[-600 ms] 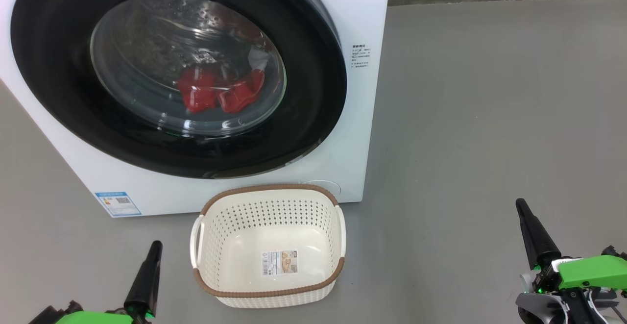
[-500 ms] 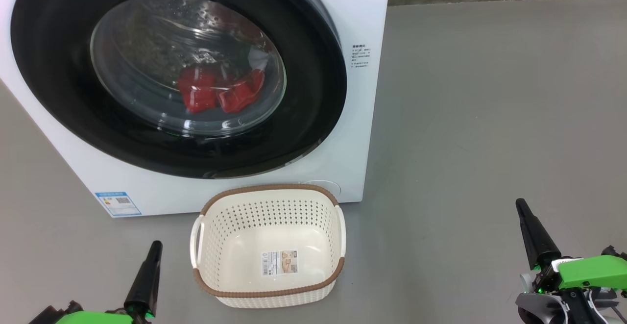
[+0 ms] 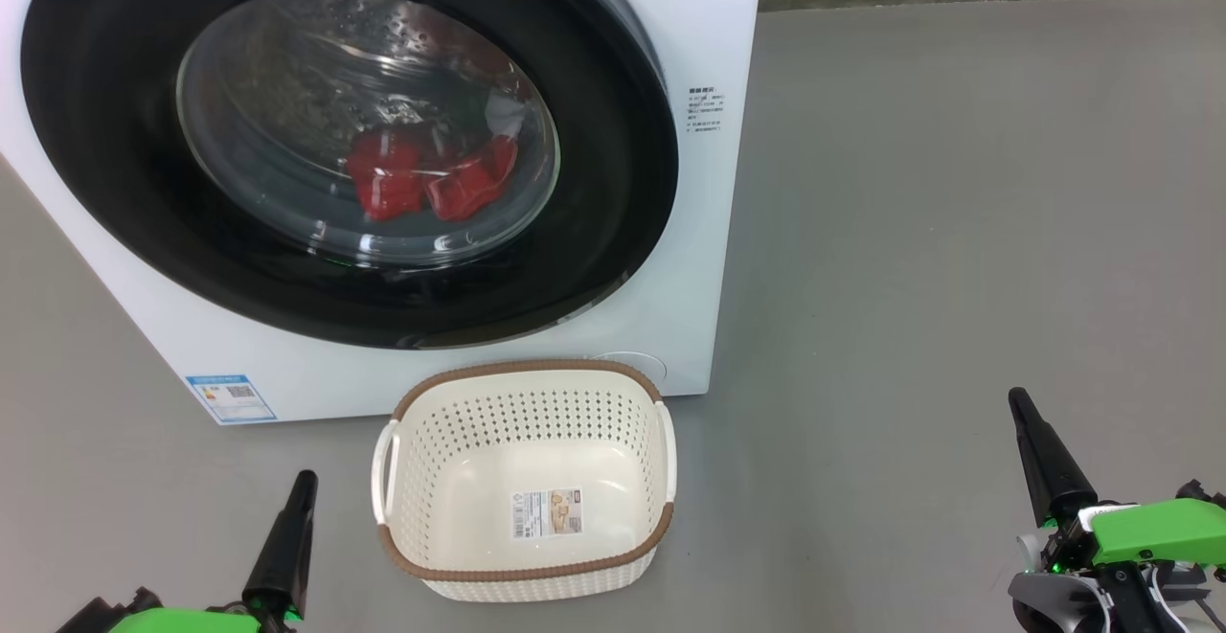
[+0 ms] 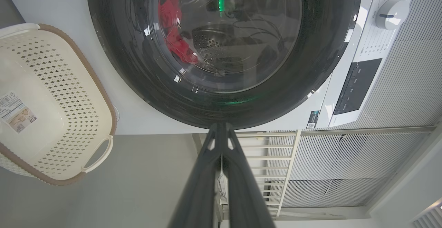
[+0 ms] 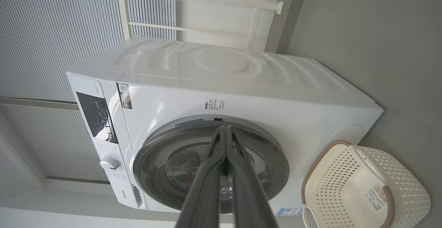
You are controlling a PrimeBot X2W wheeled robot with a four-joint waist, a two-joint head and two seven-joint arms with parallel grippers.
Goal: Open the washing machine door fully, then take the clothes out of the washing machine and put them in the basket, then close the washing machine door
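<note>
Head view: the washing machine [image 3: 714, 183] occupies the frame from 9 to 12 o'clock. The washing machine door [image 3: 613, 192] lies against the machine's front; whether it is latched cannot be told. The clothes [image 3: 421, 183] are inside the drum, seen through the door glass as a red bundle low in the window.

The basket [image 3: 522, 571] stands upright on the grey floor [image 3: 958, 231], just beside the machine at its 6 o'clock, holding nothing but a paper label [image 3: 546, 511] on its bottom. A blue sticker [image 3: 230, 398] sits at the 7 o'clock corner of the machine's front.

Left gripper [image 3: 306, 477]: low at 7 o'clock of the frame, near the basket's left handle and apart from it, pointing toward 12 o'clock. Its wrist view shows the fingers pressed together, tips meeting, aimed at the door rim.

Right gripper [image 3: 1016, 395]: at 4 o'clock of the frame, well apart from the basket, leaning toward 11 o'clock. Its wrist view shows the fingers pressed together, holding nothing, aimed at the door.
</note>
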